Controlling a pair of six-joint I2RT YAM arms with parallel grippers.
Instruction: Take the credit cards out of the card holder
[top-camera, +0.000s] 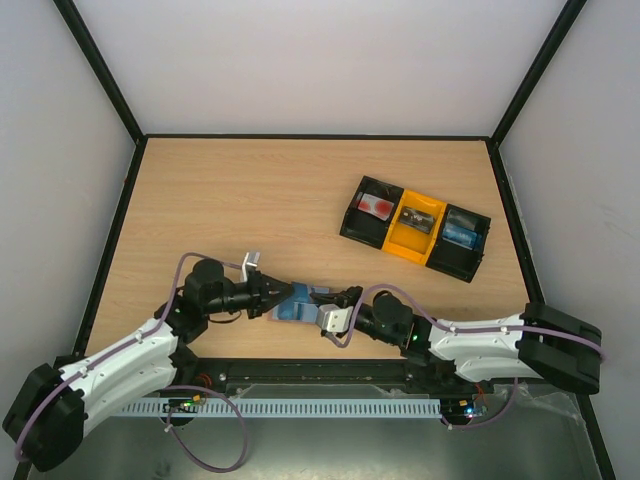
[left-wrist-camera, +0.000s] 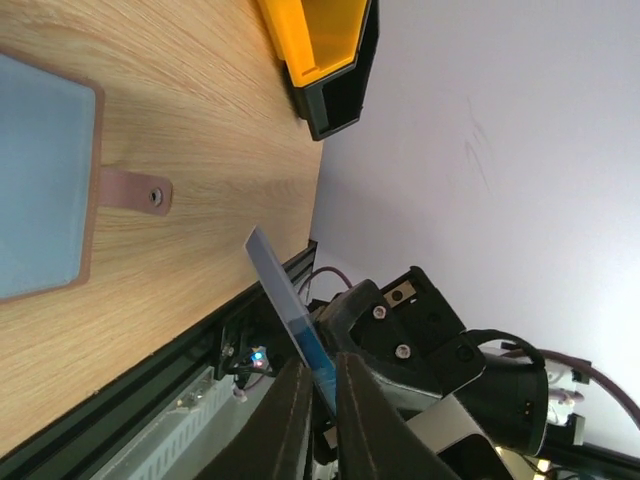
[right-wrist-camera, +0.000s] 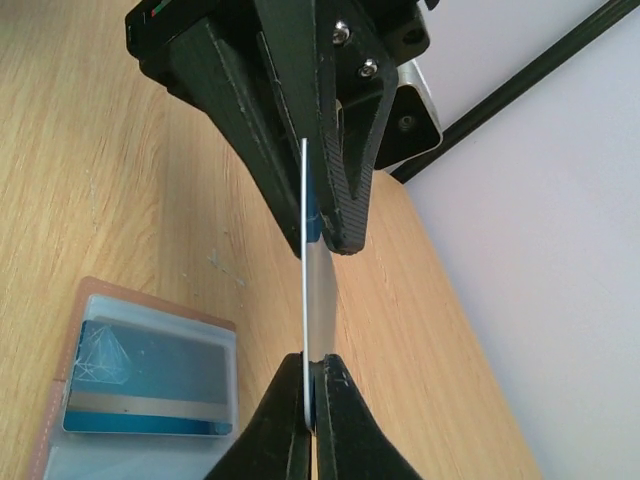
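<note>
1. White walls and a black frame enclose a wooden desk (top-camera: 250, 200). Both arms meet low in the top view, near the desk's front edge.
2. The left end effector (left-wrist-camera: 318, 365) is opening around an end of a credit card (left-wrist-camera: 285, 290), which is held on edge above the desk.
3. The card holder (right-wrist-camera: 160, 325) lies open and flat on the desk, just beside and below that card. Another blue card (right-wrist-camera: 150, 400) sits in its clear sleeve. In the top view the arms cover most of the holder, so I cannot tell how many cards are in it.
4. The right end effector (right-wrist-camera: 310, 365) pinches the same credit card at its other end. With 2 end effectors still around 1 thin card, any twist between the arms could bend it. If the right one let go too, it would drop, perhaps past the front edge.
5. The tray (top-camera: 415, 228) sits well apart to the right, and its contents are too small to identify.
</note>
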